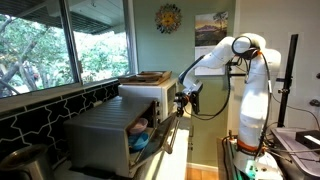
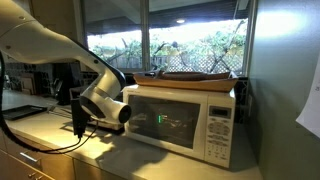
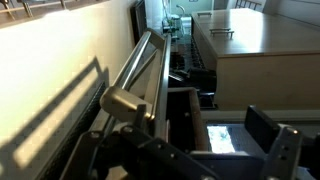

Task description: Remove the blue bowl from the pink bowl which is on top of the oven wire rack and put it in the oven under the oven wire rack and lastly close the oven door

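The blue bowl (image 1: 143, 143) sits inside the oven (image 1: 100, 130), low in the open front. It shows as a small bright-blue patch just under the pink bowl (image 1: 138, 125). At this size I cannot tell whether one bowl rests in the other, or where either lies relative to the wire rack.

The oven is a brushed silver box standing on the table (image 1: 165, 165) beside a large window. A flat tray-like thing (image 1: 145, 77) lies on the white appliance's roof. The oven door (image 1: 172, 128) is swung down and open, seen almost edge-on in an exterior view. In the wrist view its bar handle (image 3: 150, 70) runs up the middle of the picture.

The tool (image 1: 184, 100) hangs in front of the oven's mouth, just above the lowered door. It is near the bowls but touches neither of them. In the wrist view the fingers (image 3: 272, 135) stand wide apart with nothing between them. The white arm (image 1: 250, 75) reaches in from a stand at the side.

In an exterior view the tool (image 2: 78, 122) points sideways over the table beside a white boxy appliance (image 2: 185, 120). This appliance has a dark window and a button panel (image 2: 218, 128) at one end. A small green light shows in its window, and any lettering on the buttons is too small to read. No brand name is legible on either appliance. On the wall behind the arm hang a sun-shaped ornament (image 1: 168, 18) and a landscape picture (image 1: 211, 28), and neither carries readable writing.
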Robot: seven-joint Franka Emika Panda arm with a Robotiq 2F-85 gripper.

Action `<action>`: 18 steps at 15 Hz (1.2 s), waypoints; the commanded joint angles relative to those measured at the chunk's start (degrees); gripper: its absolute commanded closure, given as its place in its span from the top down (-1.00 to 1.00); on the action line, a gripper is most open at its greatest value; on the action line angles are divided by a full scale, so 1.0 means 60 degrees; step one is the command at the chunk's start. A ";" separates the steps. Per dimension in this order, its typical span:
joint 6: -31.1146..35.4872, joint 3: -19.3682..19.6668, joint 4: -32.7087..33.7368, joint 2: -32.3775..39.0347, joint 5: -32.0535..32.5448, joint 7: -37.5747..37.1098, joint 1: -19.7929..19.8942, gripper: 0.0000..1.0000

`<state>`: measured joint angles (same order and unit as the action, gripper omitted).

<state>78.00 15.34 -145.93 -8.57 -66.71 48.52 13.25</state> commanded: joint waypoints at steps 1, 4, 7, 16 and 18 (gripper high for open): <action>-0.0070 -0.0083 -0.0392 -0.0606 -0.0760 -0.0006 0.0092 1.00; 0.0049 -0.0227 -0.0396 -0.0810 -0.1155 -0.0189 0.0038 1.00; 0.0505 -0.0423 -0.0415 -0.0995 -0.1517 -0.0426 0.0022 1.00; 0.1311 -0.0923 -0.0571 -0.1518 -0.3189 -0.0207 -0.0046 1.00; 0.1364 -0.0948 -0.0611 -0.1645 -0.3418 -0.0088 -0.0015 1.00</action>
<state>83.96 10.14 -147.42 -15.78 -84.46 47.27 13.09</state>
